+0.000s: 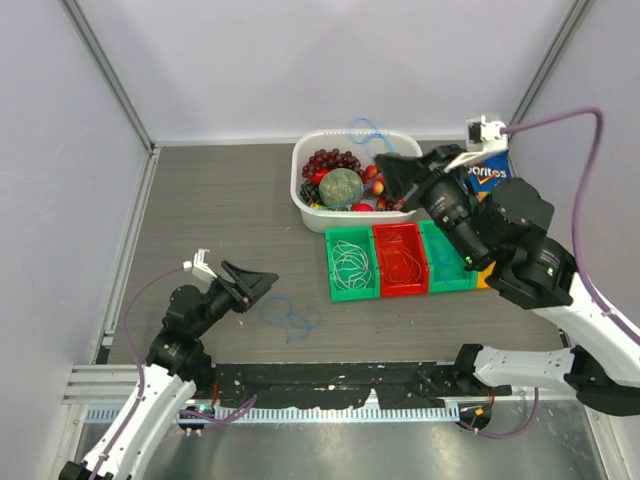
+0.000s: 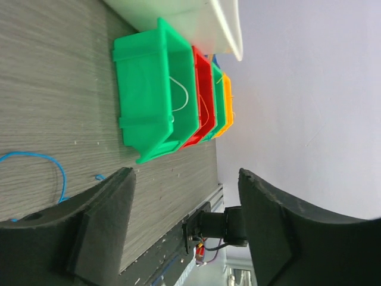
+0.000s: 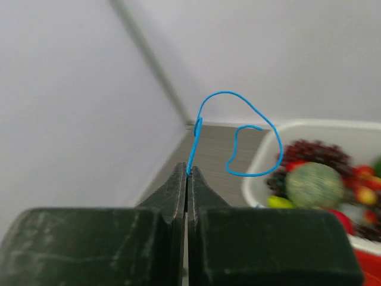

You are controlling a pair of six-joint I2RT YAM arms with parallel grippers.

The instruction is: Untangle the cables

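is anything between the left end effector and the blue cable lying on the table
Nothing visible does. The left end effector is open, and the blue cable lies on the bare table right beside it. The green bin stands farther off, not between them.

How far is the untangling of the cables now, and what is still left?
Looks partly done: white cables lie in the leftmost green bin and an orange cable in the red bin. In hand: the right pincer is shut on a blue cable, held up by the white tub. Left: another blue cable lies loose on the table before the open left pincer.
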